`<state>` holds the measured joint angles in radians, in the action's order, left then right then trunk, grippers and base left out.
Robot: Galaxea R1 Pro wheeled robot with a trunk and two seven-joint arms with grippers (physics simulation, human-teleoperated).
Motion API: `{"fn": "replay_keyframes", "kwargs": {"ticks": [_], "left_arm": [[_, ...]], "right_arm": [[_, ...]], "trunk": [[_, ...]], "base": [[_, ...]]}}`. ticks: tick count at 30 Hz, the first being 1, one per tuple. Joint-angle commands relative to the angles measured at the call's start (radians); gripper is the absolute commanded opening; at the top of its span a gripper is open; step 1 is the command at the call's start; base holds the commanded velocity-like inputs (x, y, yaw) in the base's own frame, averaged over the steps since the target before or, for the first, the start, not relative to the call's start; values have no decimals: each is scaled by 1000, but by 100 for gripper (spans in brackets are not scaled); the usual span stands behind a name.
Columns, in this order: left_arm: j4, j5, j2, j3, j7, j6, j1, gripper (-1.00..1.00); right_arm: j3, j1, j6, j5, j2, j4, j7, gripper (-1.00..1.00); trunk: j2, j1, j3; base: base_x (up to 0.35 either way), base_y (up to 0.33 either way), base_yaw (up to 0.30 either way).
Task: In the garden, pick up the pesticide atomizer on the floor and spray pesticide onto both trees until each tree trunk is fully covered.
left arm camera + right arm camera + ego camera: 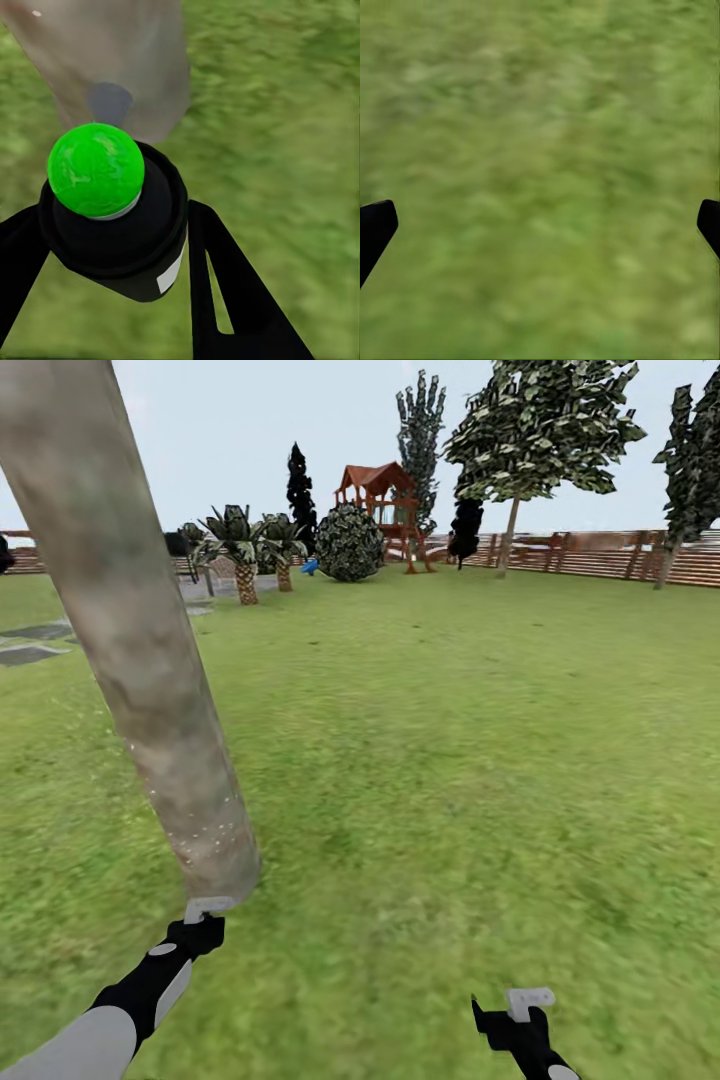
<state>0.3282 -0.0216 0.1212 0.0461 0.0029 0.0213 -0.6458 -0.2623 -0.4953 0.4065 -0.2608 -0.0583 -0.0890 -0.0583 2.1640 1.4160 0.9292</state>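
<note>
A thick pale tan-grey tree trunk (130,650) leans across the left of the head view, and white pesticide specks (197,830) dot its lower part. My left gripper (112,219) is shut on the pesticide atomizer (120,247), a black bottle with a bright green ball top (95,169), held close to the trunk base (112,67). In the head view the left gripper (203,925) sits just below the trunk's foot. My right gripper (544,217) is open over bare grass, low on the right (515,1015). A second tree (545,425) with a pale trunk stands far back by the fence.
Green lawn (450,760) spreads ahead and to the right. A brown slat fence (600,555) rings the back. A round bush (349,542), small palms (243,550), a red wooden play tower (385,500) and dark slim trees stand far off. Grey paving (30,645) lies at left.
</note>
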Motion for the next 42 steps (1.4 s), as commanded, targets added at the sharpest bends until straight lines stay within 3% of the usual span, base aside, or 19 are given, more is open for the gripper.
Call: {"fn": "replay_keyframes", "kwargs": {"ticks": [1, 16, 42], "left_arm": [[0, 0, 0, 0, 0, 0, 0, -100], [-1, 0, 0, 0, 0, 0, 0, -100], [1, -2, 3, 3, 0, 2, 0, -100]], "right_arm": [[0, 0, 0, 0, 0, 0, 0, 100], [0, 1, 0, 0, 0, 0, 0, 100], [0, 0, 0, 0, 0, 0, 0, 100]], "trunk": [[0, 0, 0], [0, 0, 0], [0, 0, 0]], "base": [[150, -268, 272], [149, -268, 59], [73, -239, 268]]}}
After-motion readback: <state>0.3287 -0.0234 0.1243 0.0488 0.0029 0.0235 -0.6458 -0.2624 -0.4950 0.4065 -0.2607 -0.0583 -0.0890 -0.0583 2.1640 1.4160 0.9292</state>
